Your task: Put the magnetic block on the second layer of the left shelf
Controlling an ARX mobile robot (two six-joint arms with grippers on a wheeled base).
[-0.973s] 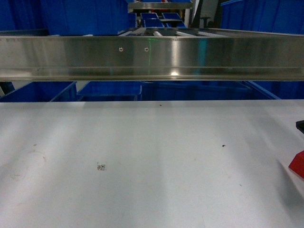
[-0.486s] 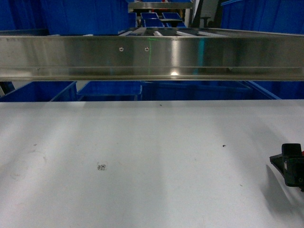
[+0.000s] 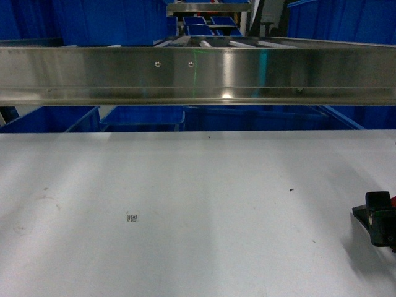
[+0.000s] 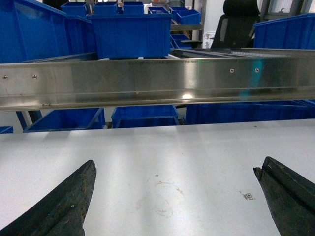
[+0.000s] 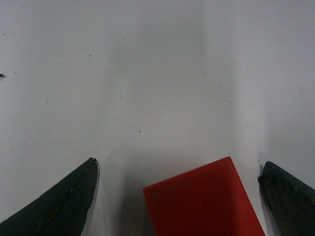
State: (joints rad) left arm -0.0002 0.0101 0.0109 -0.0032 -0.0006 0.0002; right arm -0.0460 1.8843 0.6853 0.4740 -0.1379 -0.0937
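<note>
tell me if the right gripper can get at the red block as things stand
Probably yes: in the right wrist view the magnetic block lies between the open fingers of the right gripper, touching neither, with nothing else on the table nearby.

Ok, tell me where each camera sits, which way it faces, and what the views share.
Head: on the robot, slanting down over the white table at the steel shelf rail; the right gripper shows at the right edge.
Left wrist: low over the table, facing the rail and blue bins; the left gripper, open.
Right wrist: looking straight down; the right gripper open around the red magnetic block.
Shared: head and left wrist both show the rail and the small printed marker.
</note>
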